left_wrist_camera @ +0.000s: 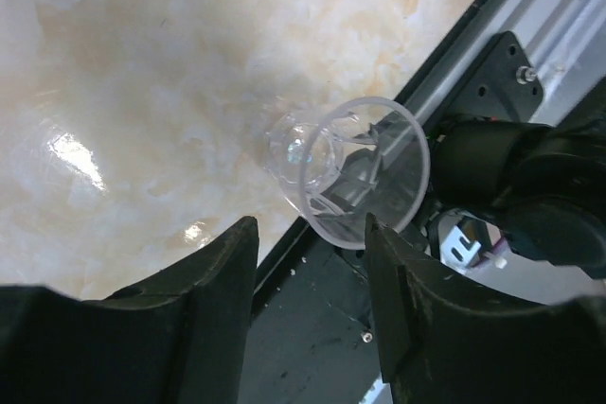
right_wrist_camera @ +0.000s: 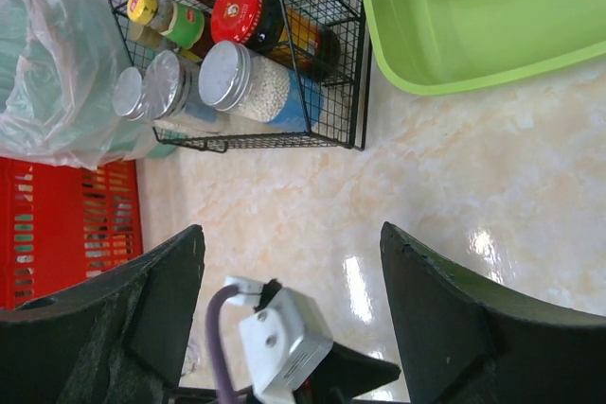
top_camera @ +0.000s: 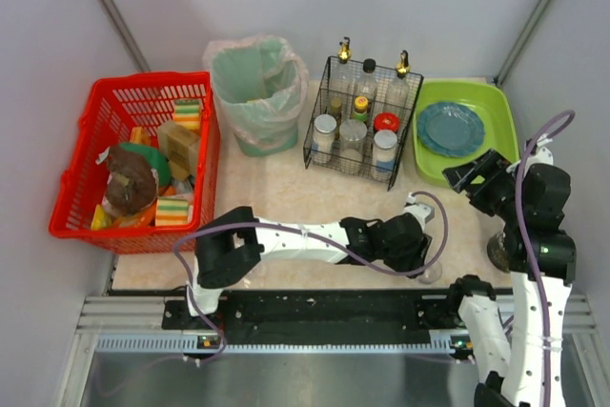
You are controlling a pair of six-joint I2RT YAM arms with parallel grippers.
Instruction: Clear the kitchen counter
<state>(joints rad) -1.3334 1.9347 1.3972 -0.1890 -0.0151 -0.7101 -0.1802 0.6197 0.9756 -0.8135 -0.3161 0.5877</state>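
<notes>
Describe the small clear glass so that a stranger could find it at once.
Start at the kitchen counter, the beige marbled top, and follow its near edge towards the right, beside the metal rail. The clear glass is there, just ahead of the left gripper. Unlike the lidded jars in the wire rack, it is empty, colourless and alone.

The left arm (top_camera: 305, 235) lay stretched low rightward, left gripper (left_wrist_camera: 311, 229) parted; the right arm (top_camera: 543, 245) stood raised, right gripper (right_wrist_camera: 292, 232) gaping wide.

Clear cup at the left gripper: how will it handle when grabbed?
The clear cup looks thin-walled: probably light, maybe brittle. Its smooth, tapered wall may slip in the left gripper. Near the kitchen counter edge, it could roll if nudged.
</notes>
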